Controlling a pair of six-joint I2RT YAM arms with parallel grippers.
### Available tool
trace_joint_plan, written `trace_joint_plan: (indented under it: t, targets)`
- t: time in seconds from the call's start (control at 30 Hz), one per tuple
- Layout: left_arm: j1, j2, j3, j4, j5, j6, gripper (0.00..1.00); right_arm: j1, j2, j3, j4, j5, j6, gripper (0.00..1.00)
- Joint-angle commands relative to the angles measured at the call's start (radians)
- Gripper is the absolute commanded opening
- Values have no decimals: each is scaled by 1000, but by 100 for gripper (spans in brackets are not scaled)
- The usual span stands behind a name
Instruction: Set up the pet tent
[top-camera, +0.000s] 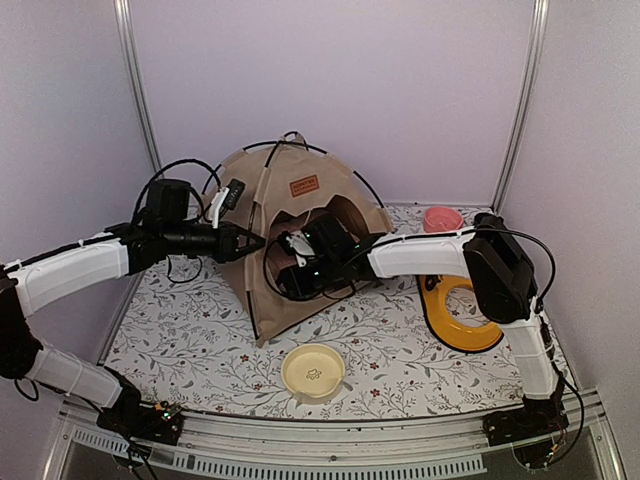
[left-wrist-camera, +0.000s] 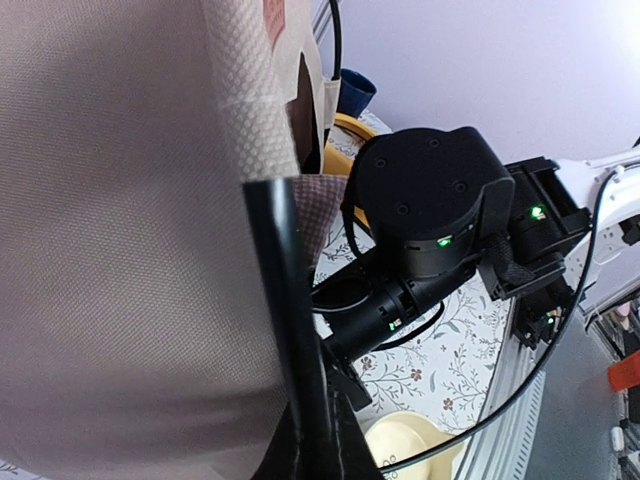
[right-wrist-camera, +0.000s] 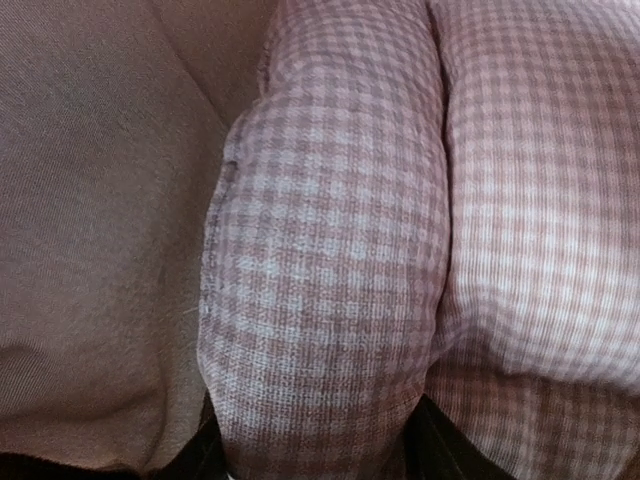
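Mostly the right hand (top-camera: 288, 262) sits hidden inside the pet tent (top-camera: 262, 190).

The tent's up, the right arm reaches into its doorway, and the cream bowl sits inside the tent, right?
Not quite. The cream bowl sits on the table in front of the pet tent, not inside it; the top view shows this. The rest holds.
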Motion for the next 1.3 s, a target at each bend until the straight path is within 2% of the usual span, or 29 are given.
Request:
trace_joint_plan:
  t: [0.0,0.17,0.3,0.37,0.47,0.57,0.63,0.73,0.83,1.1,1.27]
  targets:
    - [13,-15,17,28,118,28,0,-11,73,75,-56,42,-12,57]
    - [12,-46,13,55,266,33,0,-63,140,141,-53,77,30,65]
    - [14,-85,2,69,313,41,0,-96,166,194,-74,137,14,73]
    - [16,-93,-4,67,302,44,1,-101,174,245,-112,141,-8,78]
    - [29,-82,-8,47,255,47,1,-92,140,234,-128,135,-47,87]
    - [47,-49,-4,3,163,51,1,-76,30,142,-87,154,-74,96]
    - [59,-19,0,-13,156,48,0,-73,-46,59,-32,160,-73,100]
    - [64,23,15,-31,161,37,0,-73,-136,-41,52,202,-58,99]
    - [64,50,27,-35,167,28,0,-73,-157,-78,74,285,-54,99]
    - [64,70,38,-43,177,24,0,-77,-56,-6,-1,486,-52,99]
    - [63,72,38,-44,182,20,0,-84,70,126,-103,493,-46,99]
